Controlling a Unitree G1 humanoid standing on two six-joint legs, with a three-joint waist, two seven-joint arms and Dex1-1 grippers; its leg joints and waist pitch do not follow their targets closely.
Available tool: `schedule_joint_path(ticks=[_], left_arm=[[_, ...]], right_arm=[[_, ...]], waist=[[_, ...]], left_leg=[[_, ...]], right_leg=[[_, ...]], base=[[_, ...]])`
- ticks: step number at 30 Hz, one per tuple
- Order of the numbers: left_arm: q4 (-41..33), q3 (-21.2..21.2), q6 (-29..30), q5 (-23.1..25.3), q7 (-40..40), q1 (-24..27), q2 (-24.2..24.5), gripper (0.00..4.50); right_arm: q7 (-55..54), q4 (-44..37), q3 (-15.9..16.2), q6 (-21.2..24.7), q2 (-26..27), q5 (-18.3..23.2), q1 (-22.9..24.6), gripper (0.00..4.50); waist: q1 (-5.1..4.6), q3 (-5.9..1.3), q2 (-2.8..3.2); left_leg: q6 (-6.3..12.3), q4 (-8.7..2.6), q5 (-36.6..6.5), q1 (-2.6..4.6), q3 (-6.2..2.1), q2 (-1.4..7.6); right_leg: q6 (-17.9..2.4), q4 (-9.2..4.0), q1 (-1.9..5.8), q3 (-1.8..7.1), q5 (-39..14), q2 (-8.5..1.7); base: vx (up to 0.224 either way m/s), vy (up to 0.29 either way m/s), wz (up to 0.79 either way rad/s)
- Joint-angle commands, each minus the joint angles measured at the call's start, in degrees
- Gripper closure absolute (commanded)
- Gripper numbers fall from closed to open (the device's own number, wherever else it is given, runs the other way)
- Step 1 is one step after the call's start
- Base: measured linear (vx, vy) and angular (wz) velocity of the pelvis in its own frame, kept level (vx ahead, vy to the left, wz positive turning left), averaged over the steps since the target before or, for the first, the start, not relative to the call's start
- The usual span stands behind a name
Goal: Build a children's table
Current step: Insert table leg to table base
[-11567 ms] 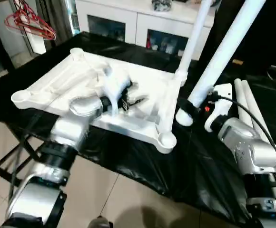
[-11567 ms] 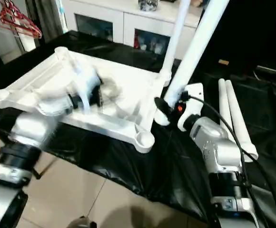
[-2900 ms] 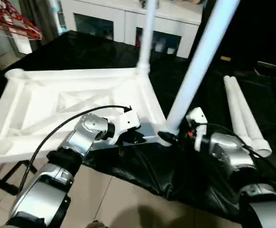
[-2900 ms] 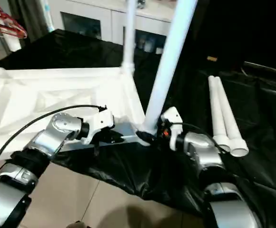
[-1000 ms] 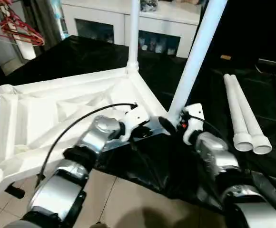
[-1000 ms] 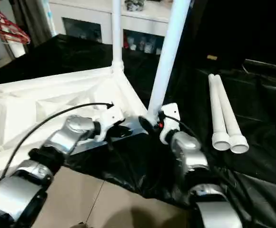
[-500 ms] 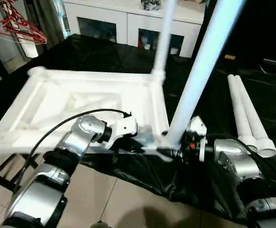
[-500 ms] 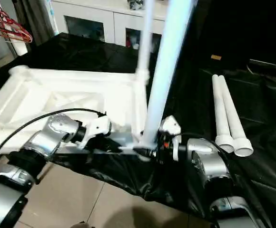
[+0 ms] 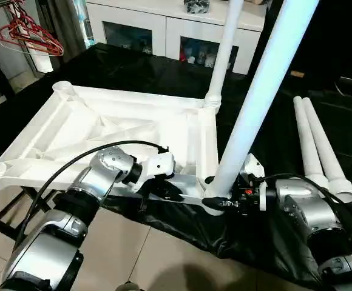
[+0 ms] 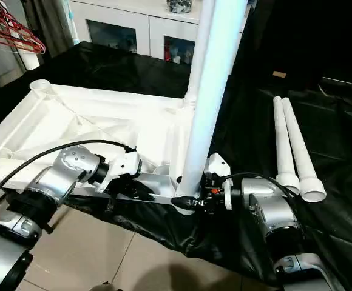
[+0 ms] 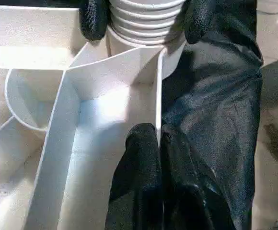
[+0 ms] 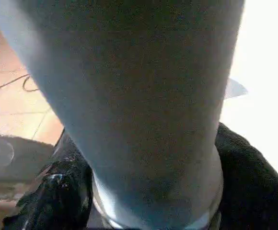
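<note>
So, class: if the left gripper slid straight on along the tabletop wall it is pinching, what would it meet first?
The left gripper points along the tabletop's edge wall toward the near corner, so probably the ribbed base of the upright leg, where the right gripper's fingers sit.

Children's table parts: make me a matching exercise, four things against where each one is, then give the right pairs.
Things:
1. tabletop
2. far leg
3. near leg
4. spare legs

Places:
A. lying side by side on the black cover
B. standing in the far corner socket
C. upside down, ribs showing
D. standing at the near corner, right gripper at its base

Pairs: 1-C, 2-B, 3-D, 4-A
</note>
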Motion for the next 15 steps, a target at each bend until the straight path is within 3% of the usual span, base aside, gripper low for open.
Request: schedule_joint_path(ticks=[1, 3, 6, 7, 11, 12, 13, 15], left_arm=[[0.88, 0.46, 0.71, -0.58, 4.89, -0.31, -2.57, 4.5], [4.47, 2.85, 2.69, -0.12, 13.96, -2.63, -5.52, 4.5], [5.93, 3.81, 3.95, 0.11, 18.13, -3.84, -6.74, 4.5], [7.16, 4.65, 5.11, 0.28, 22.02, -4.9, -7.84, 4.5], [9.73, 6.6, 7.0, 0.7, 31.29, -6.99, -11.31, 4.5], [10.03, 6.76, 7.0, 0.83, 32.53, -7.25, -11.97, 4.5], [10.08, 6.74, 6.94, 0.91, 32.98, -7.36, -12.5, 4.5], [10.36, 6.33, 6.29, 1.44, 33.2, -7.43, -13.29, 4.5]], right_arm=[[-2.37, 1.24, 2.12, 0.98, 2.71, -0.92, 1.06, 1.62], [-16.03, 6.75, -1.79, -0.57, 6.85, -2.14, -1.01, 1.63], [-23.17, 9.9, -3.34, -1.18, 8.56, -2.99, -2.35, 1.63], [-28.08, 12.16, -3.95, -1.78, 9.83, -3.75, -3.32, 1.64], [-40.98, 17.29, -5.24, -1.42, 13.83, -5.11, -6.17, 1.64], [-43.61, 18.28, -5.28, -1.13, 14.67, -5.5, -6.83, 1.64], [-44.6, 18.82, -5.32, -1.44, 15.43, -5.53, -7.29, 1.64], [-45.5, 19.98, -5.92, -2.78, 16.87, -5.81, -8.11, 1.64]], waist=[[-0.22, -2.72, -0.04], [-0.51, -2.5, -0.19], [-1.01, -2.53, -0.27], [-1.31, -2.53, 0.0], [-1.79, -2.68, 0.02], [-1.76, -2.81, -0.04], [-1.74, -2.8, 0.51], [-1.89, -2.96, 0.5]], left_leg=[[3.08, -3.97, -11.19, 0.24, -1.03, 3.31], [1.48, -4.24, -13.58, 0.41, -1.25, 3.21], [-0.1, -4.42, -14.33, 0.5, -1.6, 3.09], [-0.12, -4.47, -14.64, 0.51, -1.61, 3.12], [0.15, -4.3, -13.94, 0.58, -1.43, 3.09], [0.39, -4.23, -12.93, 0.46, -1.36, 2.96], [0.41, -4.25, -12.61, 0.38, -1.43, 3.01], [0.83, -4.17, -12.12, 0.28, -1.3, 3.01]], right_leg=[[-11.31, -4.79, 2.5, 3.88, -11.99, -4.93], [-9.51, -5.49, 2.18, 3.95, -18.99, -5.24], [-7.87, -5.93, 2.15, 3.87, -23.55, -5.39], [-7.75, -6.05, 2.04, 3.92, -23.21, -5.29], [-9.05, -5.73, 1.88, 4.09, -19.54, -5.13], [-9.14, -5.59, 2.04, 4.03, -17.86, -5.02], [-9.44, -5.42, 2.04, 4.07, -16.74, -5.07], [-9.93, -5.25, 2.2, 4.08, -13.45, -4.9]], base=[[0.0, 0.0, 0.0], [0.0, 0.0, 0.0], [0.0, 0.0, 0.0], [0.0, 0.0, 0.0], [0.0, 0.0, 0.0], [0.0, 0.0, 0.0], [0.0, 0.0, 0.0], [0.0, 0.0, 0.0]])
